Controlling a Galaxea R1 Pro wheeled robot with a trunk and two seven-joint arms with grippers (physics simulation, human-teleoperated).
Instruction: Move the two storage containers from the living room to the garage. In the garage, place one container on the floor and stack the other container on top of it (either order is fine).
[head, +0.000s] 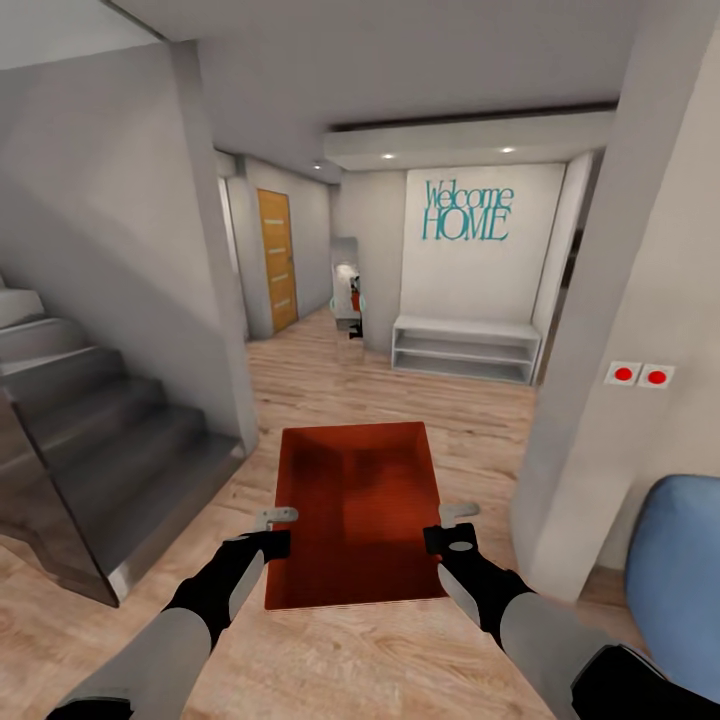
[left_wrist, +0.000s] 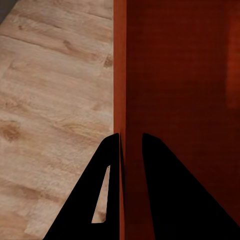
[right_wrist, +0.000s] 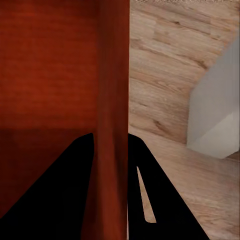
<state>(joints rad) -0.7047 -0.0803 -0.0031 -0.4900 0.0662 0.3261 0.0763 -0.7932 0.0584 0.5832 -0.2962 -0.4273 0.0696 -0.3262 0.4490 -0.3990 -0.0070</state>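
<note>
Above wood planks, each pincer (head: 283, 528) (head: 452, 524) clamps the container's (head: 355, 505) wall; stairs (head: 90, 400) to the left.

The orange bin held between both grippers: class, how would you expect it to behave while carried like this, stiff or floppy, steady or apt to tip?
The bin probably stays stiff: its straight walls show no bowing where the left gripper and right gripper straddle opposite side walls. It looks fairly light, being open and empty. With both grips near the close end, the far end might dip.
</note>
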